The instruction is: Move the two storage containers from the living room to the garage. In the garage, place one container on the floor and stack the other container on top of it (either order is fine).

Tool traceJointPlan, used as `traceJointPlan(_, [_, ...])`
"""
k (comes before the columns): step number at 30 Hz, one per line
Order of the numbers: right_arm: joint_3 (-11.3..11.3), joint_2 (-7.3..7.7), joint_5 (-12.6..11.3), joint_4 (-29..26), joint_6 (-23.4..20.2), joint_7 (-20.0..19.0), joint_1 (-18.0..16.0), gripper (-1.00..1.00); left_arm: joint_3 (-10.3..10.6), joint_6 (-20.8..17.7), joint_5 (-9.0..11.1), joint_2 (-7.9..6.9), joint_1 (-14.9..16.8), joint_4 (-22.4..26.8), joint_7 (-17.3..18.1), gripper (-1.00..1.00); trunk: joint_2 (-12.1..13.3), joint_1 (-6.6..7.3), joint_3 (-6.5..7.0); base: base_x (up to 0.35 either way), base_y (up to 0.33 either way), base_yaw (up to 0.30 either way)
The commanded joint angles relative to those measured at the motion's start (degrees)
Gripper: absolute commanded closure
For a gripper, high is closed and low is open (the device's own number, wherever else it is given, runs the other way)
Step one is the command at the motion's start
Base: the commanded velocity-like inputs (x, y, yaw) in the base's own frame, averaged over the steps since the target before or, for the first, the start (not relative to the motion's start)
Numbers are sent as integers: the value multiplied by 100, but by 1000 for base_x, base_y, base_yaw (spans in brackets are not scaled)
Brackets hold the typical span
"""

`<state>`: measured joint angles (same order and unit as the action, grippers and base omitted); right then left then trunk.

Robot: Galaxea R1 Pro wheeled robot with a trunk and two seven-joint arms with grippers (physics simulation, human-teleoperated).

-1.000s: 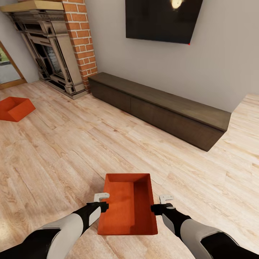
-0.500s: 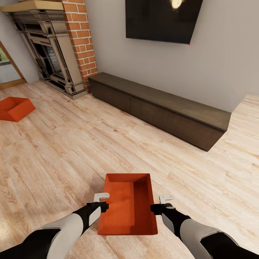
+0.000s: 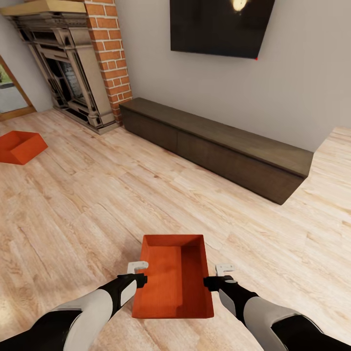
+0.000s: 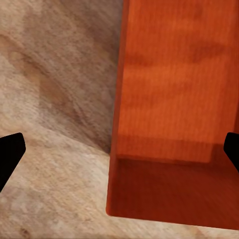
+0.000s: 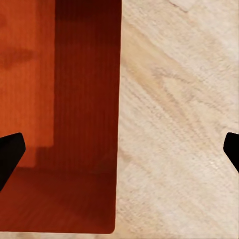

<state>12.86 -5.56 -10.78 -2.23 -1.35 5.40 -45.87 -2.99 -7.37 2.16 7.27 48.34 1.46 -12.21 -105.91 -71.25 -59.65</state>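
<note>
One orange-red storage container (image 3: 173, 282) lies lengthwise between my two arms, over the living room's light wood planks. My left gripper (image 3: 139, 280) is at its left long wall, and in the left wrist view that gripper (image 4: 119, 154) stands open with the wall's rim (image 4: 118, 99) between its wide-apart black fingertips (image 4: 10, 154). My right gripper (image 3: 210, 282) is at the right long wall, and in the right wrist view it (image 5: 119, 154) is open in the same way astride the rim (image 5: 119, 99). The second storage container (image 3: 19, 146) sits on the planks far to the left.
A long, low dark cabinet (image 3: 219, 146) runs along the wall ahead, under a black TV (image 3: 219, 27). A red-brick fireplace (image 3: 73, 68) stands at the back left beside a wood-framed glass door (image 3: 12, 92). Open plank floor (image 3: 97, 195) spreads between the two containers.
</note>
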Motion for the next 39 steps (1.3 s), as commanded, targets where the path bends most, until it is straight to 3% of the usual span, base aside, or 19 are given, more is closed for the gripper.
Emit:
traceJointPlan(1, [50, 0, -56, -5, -14, 22, -1, -100, -26, -28, 25, 2, 0, 12, -17, -100, -43, -22, -22, 0, 0, 0])
traceJointPlan(36, [59, -15, -38, -5, 18, 22, -1, -100, -32, -28, 30, -46, 0, 16, -19, -100, -1447, -791, -650, 0, 0, 0])
traceJointPlan(39, [59, -15, -38, -5, 20, 22, -1, -100, -33, -28, 30, -55, 0, 20, -19, -100, -1447, -791, -650, 0, 0, 0])
